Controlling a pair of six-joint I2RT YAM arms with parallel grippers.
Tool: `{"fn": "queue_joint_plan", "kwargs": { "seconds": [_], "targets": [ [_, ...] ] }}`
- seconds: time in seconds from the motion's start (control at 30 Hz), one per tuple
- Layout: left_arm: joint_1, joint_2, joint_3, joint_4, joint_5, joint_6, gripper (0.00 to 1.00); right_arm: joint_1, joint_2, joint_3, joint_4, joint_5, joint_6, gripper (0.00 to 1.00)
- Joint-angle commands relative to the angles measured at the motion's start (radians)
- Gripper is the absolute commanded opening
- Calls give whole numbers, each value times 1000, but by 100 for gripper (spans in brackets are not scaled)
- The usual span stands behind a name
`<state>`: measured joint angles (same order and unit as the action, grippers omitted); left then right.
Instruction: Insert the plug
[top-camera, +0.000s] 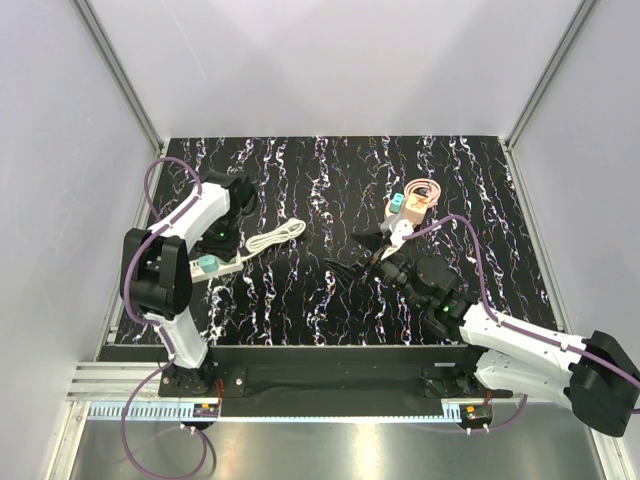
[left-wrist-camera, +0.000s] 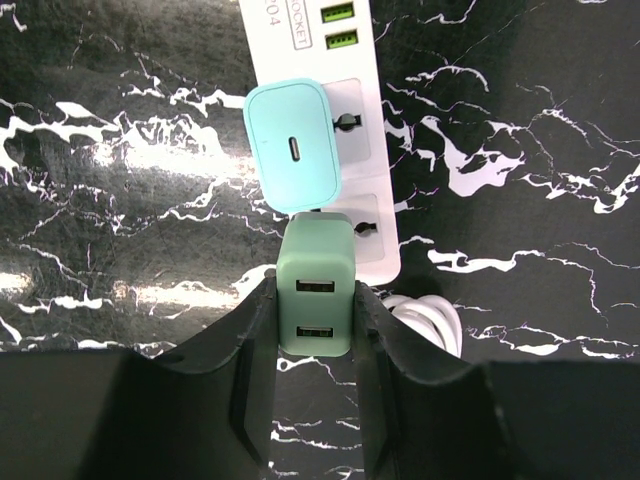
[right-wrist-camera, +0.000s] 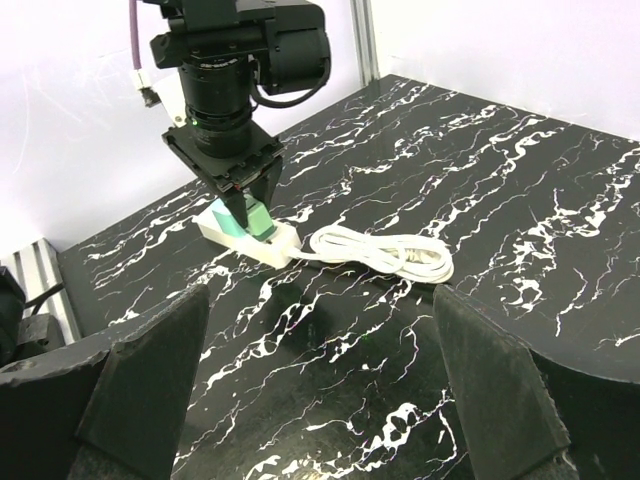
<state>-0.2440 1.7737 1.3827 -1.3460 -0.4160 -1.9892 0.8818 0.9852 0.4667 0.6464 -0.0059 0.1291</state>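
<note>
The teal plug (left-wrist-camera: 292, 145), a small cube with one slot in its face, stands on the white power strip (left-wrist-camera: 372, 110); it also shows in the top view (top-camera: 205, 264). My left gripper (left-wrist-camera: 315, 292) is shut on a green cube (left-wrist-camera: 316, 310) with two USB ports, which stands on the strip's end socket right beside the teal plug. In the right wrist view the left gripper (right-wrist-camera: 245, 205) is tilted over the green cube (right-wrist-camera: 256, 218). My right gripper (right-wrist-camera: 320, 400) is open and empty above the table's middle (top-camera: 362, 256).
The strip's white cable (top-camera: 276, 236) lies coiled to its right. Another small teal cube (top-camera: 397, 204) sits by a peach-coloured coil (top-camera: 422, 193) at the back right, just behind my right gripper. White walls and metal posts enclose the black marbled mat (top-camera: 320, 180).
</note>
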Motion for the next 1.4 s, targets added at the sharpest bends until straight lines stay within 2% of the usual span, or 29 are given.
{"fn": "queue_joint_plan", "kwargs": {
  "seconds": [0.0,0.3,0.7,0.9,1.37],
  "targets": [
    [-9,-7,-19,-197,-64,-545,0,3,-23,0,52,-17,10,100],
    [-31,-23,-88,-87,-6,-513,0,3,-26,-2,53,-26,15,100],
    [-54,-5,-132,-41,51,-534,0,3,-26,-5,58,-32,20,100],
    [-54,-56,-162,-24,46,-557,0,3,-23,-7,59,-31,18,100],
    [-5,-69,-252,76,123,-505,0,3,-20,-2,58,-34,15,100]
  ]
}}
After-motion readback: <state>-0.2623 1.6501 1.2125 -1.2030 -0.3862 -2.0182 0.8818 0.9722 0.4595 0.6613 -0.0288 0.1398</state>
